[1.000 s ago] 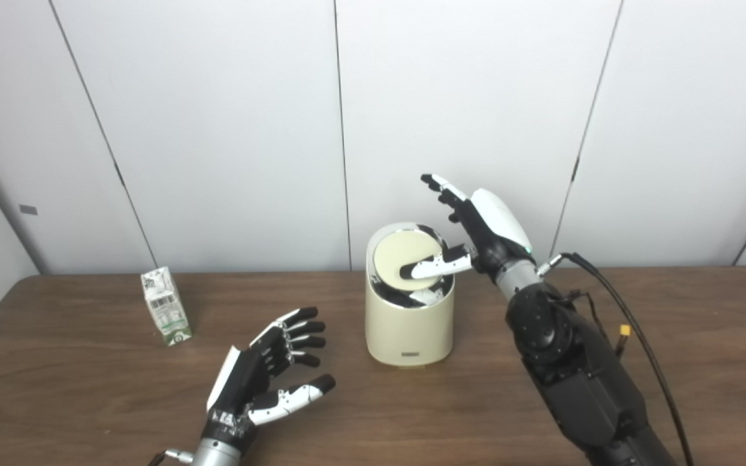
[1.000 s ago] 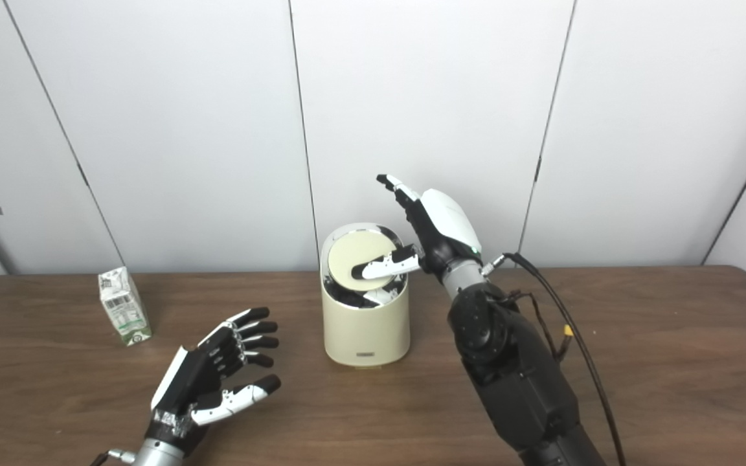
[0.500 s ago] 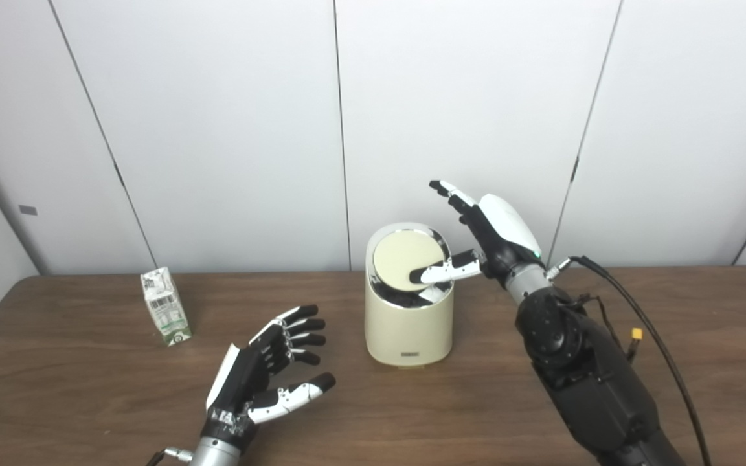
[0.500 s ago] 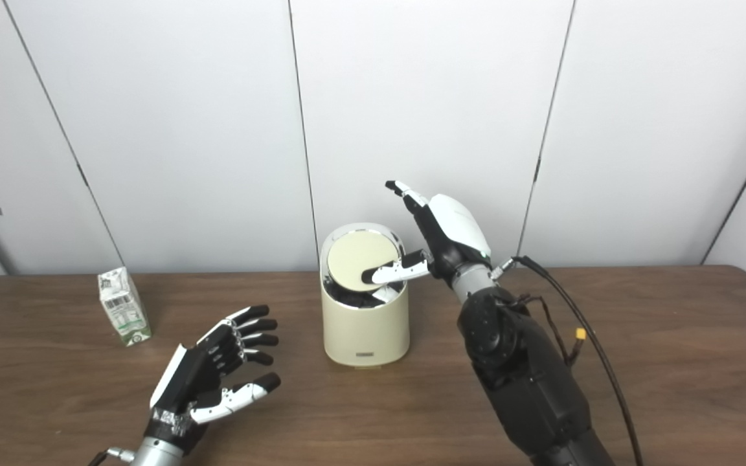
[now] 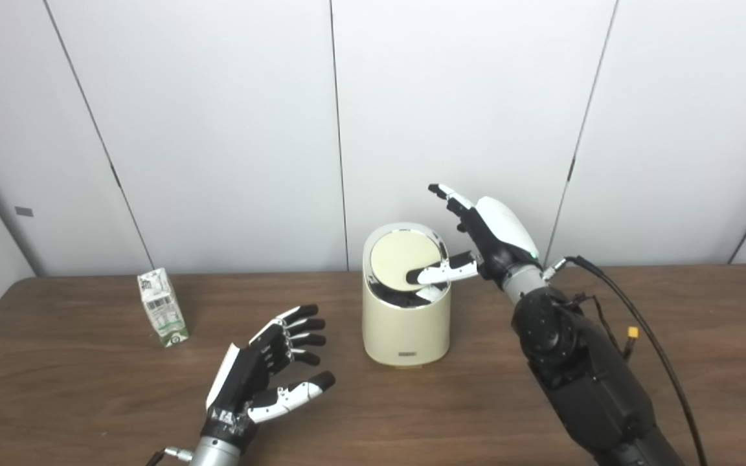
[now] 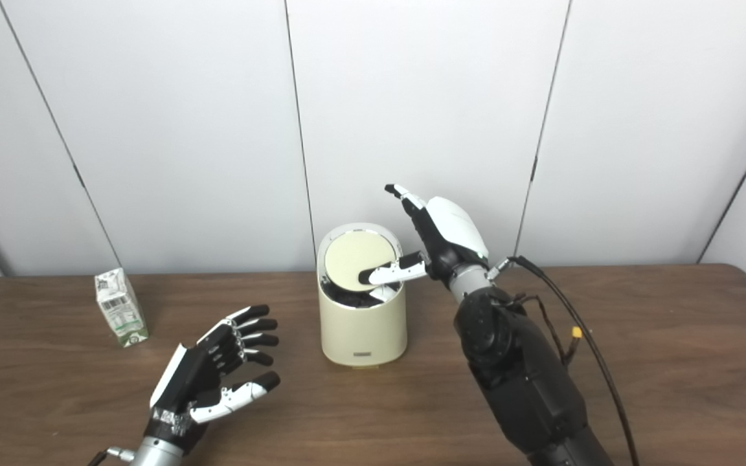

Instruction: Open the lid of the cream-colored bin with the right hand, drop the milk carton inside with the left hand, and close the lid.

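Observation:
The cream-colored bin (image 5: 404, 327) stands mid-table. Its round lid (image 5: 402, 259) is shut, showing its pale face, with dark reflections at the near side of the rim. My right hand (image 5: 486, 236) hovers at the bin's right rim, open, its thumb lying across the lid's lower right edge and its fingers raised. A small white and green milk carton (image 5: 162, 316) stands upright at the far left of the table. My left hand (image 5: 269, 372) is open, palm facing right, low over the table between carton and bin, holding nothing.
The brown wooden table (image 5: 88, 401) runs across the whole view, backed by white wall panels. A black cable (image 5: 638, 330) trails from my right forearm over the right side of the table.
My right hand slid a little down and to the right, its thumb drawing back toward the lid's right edge. The camera shifted slightly. The left hand and the carton stayed put.

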Controlling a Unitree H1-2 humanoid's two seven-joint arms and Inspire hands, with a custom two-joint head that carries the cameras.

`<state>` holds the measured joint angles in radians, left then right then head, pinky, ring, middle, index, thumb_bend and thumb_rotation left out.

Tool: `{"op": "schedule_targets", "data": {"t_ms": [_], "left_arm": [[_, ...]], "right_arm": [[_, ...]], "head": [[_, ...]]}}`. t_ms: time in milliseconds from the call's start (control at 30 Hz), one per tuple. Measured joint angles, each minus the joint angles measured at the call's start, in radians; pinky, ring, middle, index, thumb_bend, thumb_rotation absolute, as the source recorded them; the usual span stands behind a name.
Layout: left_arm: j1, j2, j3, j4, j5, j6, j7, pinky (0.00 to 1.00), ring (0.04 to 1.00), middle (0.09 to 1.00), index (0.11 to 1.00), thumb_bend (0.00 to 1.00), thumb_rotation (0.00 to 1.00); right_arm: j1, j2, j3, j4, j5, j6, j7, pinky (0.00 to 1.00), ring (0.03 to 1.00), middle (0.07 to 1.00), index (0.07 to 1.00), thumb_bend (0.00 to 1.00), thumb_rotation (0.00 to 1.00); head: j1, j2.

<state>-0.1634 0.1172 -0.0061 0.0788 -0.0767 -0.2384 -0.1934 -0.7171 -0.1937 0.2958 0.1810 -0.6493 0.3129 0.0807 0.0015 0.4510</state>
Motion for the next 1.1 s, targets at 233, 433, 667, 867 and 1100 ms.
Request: {"op": "schedule_targets", "data": {"t_ms": [233,433,667,867,1100], "left_arm": [[0.0,-0.001,-0.003,-0.007,0.0,0.004,0.0,0.62,0.73,0.783,0.853,0.72,0.16],[0.0,-0.001,-0.003,-0.012,0.0,0.007,0.002,0.61,0.726,0.778,0.851,0.72,0.14],[0.0,-0.001,-0.003,-0.014,0.0,0.019,0.004,0.61,0.72,0.777,0.851,0.73,0.15],[0.0,0.0,-0.004,-0.013,0.0,0.019,0.004,0.62,0.724,0.779,0.854,0.73,0.15],[0.0,0.001,-0.004,-0.011,0.0,0.019,0.004,0.62,0.726,0.778,0.856,0.71,0.12]], "right_arm": [[-0.068,-0.018,0.105,-0.028,-0.136,0.116,0.066,0.7,0.857,0.91,0.927,0.85,0.22],[-0.087,-0.017,0.13,-0.039,-0.197,0.147,0.108,0.69,0.849,0.907,0.922,0.85,0.2],[-0.072,-0.022,0.123,-0.054,-0.195,0.146,0.108,0.71,0.852,0.908,0.926,0.83,0.2],[-0.035,-0.026,0.078,-0.082,-0.142,0.115,0.107,0.68,0.83,0.894,0.918,0.83,0.23],[0.05,0.017,-0.04,-0.144,-0.103,0.12,0.025,0.61,0.794,0.879,0.876,0.81,0.24]], "head": [[0.006,0.006],[0.011,0.011],[0.006,0.009],[0.002,0.009],[0.009,0.006]]}}
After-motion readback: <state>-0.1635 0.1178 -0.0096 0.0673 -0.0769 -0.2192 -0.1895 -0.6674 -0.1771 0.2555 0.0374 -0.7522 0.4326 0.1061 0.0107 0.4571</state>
